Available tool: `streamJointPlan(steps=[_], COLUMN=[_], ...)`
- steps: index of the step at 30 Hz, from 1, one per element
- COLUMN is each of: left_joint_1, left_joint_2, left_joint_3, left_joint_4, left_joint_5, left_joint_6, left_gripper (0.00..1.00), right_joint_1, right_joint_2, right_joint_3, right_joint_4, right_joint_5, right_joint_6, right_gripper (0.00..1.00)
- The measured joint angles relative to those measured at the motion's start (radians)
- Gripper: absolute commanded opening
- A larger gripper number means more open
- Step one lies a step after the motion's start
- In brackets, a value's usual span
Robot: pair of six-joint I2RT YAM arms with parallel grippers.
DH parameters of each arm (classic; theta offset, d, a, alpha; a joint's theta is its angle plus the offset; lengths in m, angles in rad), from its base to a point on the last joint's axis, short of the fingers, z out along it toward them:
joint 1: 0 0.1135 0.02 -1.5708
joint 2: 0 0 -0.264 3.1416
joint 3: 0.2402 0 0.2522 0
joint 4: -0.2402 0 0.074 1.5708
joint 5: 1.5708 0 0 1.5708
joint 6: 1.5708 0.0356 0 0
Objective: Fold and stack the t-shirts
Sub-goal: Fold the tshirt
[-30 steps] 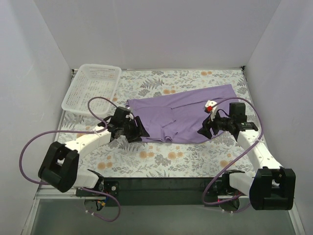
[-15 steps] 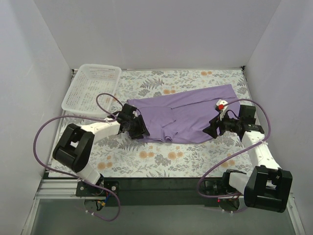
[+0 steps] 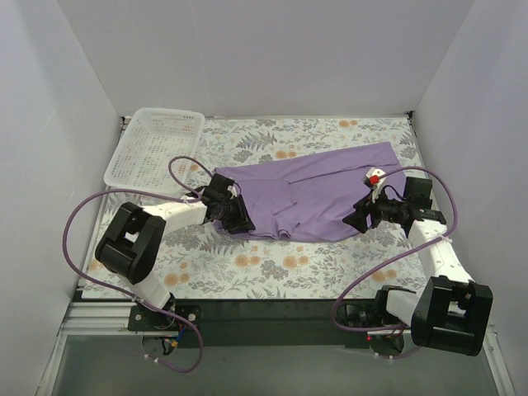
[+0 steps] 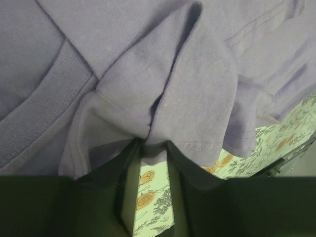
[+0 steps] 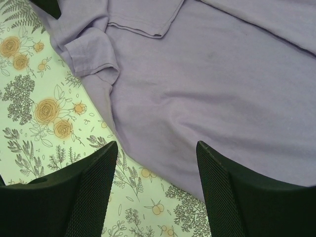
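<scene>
Left gripper [image 4: 148, 144] is pinching the lavender-purple cotton t-shirt [image 3: 305, 194] toward the left edge of the desk [image 3: 272, 264]; the open right gripper [image 5: 155, 146] should match it at the hem.

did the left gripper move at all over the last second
Yes, slightly. Against the fixed white basket, the left gripper has shifted right and a little farther from the arm bases, at the t-shirt's left edge.

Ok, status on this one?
Left gripper shut on shirt, left edge. Right gripper open over near right edge. Shirt spread out, unstacked. Basket apart, far left.
</scene>
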State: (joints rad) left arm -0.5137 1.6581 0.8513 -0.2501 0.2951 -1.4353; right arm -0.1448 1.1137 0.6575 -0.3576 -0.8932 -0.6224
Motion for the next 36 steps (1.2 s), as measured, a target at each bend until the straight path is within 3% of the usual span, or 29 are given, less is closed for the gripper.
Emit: streamJointPlan(steps=[2,4,11,16,19,24,26,36], left_joint_1=[-0.001,-0.001,-0.001,-0.001,-0.001,-0.001,-0.001,-0.001], left_joint_2=[0.000,0.000,-0.043,-0.142,-0.212,-0.262,-0.273,-0.306], left_joint_3=[0.000,0.001,0.001,-0.014,-0.048,-0.098,-0.108,-0.112], left_joint_4=[0.001,0.002,0.001,0.005,0.017,0.021,0.019,0.017], left_joint_5=[0.005,0.009,0.025,0.068,0.107,0.159,0.168,0.207], left_joint_6=[0.000,-0.003,0.000,0.000,-0.002,-0.005,-0.005,-0.024], left_gripper=[0.15,0.00,0.00,0.00,0.00,0.00,0.00,0.00], right_joint_1=[0.000,-0.002,-0.012,-0.042,-0.121,-0.312,-0.353,-0.370], right_joint_2=[0.000,0.000,0.000,0.000,0.019,0.159,0.231,0.475], right_joint_3=[0.000,0.000,0.002,0.027,0.055,0.138,0.179,0.341], right_joint_4=[0.000,0.000,-0.008,-0.044,-0.061,-0.069,-0.080,-0.085], right_joint_5=[0.000,0.000,0.043,0.238,0.347,0.452,0.480,0.497], right_joint_6=[0.002,0.002,-0.004,-0.011,-0.021,-0.058,-0.058,0.045], right_gripper=[0.71,0.71,0.71,0.72,0.72,0.68,0.61,0.58])
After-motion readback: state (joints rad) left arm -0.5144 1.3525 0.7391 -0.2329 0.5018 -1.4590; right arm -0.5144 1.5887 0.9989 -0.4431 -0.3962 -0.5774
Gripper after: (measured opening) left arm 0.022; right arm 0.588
